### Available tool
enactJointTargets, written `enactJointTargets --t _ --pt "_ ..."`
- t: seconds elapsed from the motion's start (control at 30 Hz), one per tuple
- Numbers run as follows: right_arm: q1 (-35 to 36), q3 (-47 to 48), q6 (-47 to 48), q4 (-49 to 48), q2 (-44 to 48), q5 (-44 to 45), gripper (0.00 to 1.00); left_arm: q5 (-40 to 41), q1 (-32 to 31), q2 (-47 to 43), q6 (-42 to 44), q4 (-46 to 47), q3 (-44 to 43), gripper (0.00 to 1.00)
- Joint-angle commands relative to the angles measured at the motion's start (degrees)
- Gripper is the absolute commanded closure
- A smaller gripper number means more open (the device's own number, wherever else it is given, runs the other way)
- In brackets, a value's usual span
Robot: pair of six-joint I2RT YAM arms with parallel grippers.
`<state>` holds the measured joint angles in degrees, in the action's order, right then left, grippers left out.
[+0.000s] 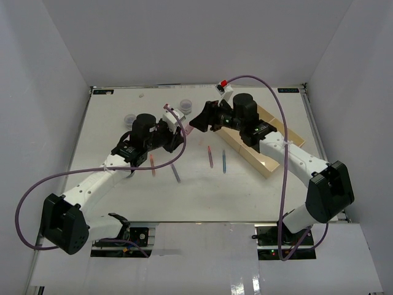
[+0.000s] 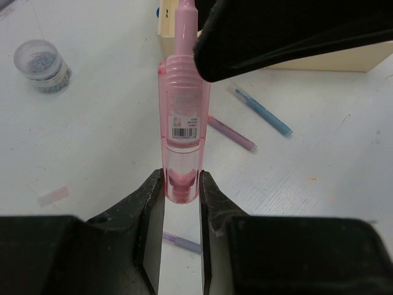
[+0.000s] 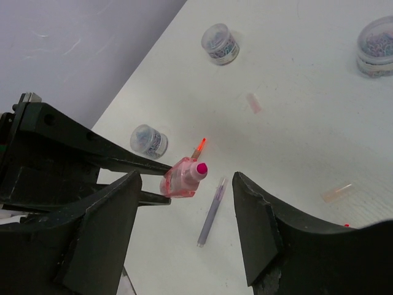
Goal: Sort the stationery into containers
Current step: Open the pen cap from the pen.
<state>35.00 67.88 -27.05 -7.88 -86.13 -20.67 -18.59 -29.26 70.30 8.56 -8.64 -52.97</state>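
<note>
Over the white table (image 1: 184, 196), left gripper (image 2: 182, 184) pinches pink piece (image 2: 182, 117), right gripper (image 3: 186, 187) spread beside its tip

tray (image 1: 265, 163): right | pens (image 1: 224, 161): left of tray | tubs (image 1: 184, 106): two behind pens, one left of them

The pink piece (image 2: 182, 169) bears a barcode label (image 2: 185, 126), print illegible.

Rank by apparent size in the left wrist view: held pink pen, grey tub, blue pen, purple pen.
1. pink pen: largest, but nearest the camera.
2. grey tub: covers more picture than either thin pen.
3. blue pen.
4. purple pen: looks shorter, though one end may be hidden.
</note>
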Motion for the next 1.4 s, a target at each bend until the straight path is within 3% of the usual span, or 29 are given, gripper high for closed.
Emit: enactJointTargets --t 0.0,0.43,0.73,0.97,1.23,1.37 --pt "0.77 3.66 -0.46 -3.55 -1.49 0.89 0.33 0.13 -0.45 -2.36 0.23 2.05 0.32 0.84" --pt "1.30 4.63 0.94 -2.93 -2.29 2.38 0.65 1.45 -1.07 -2.36 0.67 2.14 0.85 0.85" --pt "1.38 4.28 2.52 -2.32 -0.27 4.05 0.76 2.51 -1.42 -1.84 0.67 2.14 1.11 0.87" --pt "1.29 4.37 3.93 -1.70 0.87 4.67 0.75 2.94 -1.68 -1.57 0.76 2.14 1.20 0.88" --pt "1.38 4.37 4.37 -1.61 1.49 1.34 0.51 3.30 -1.86 -1.13 0.58 2.14 1.11 0.88" --pt "1.65 4.19 4.55 -1.79 1.58 0.36 0.47 3.38 -1.86 -0.96 0.50 2.14 1.03 0.88"
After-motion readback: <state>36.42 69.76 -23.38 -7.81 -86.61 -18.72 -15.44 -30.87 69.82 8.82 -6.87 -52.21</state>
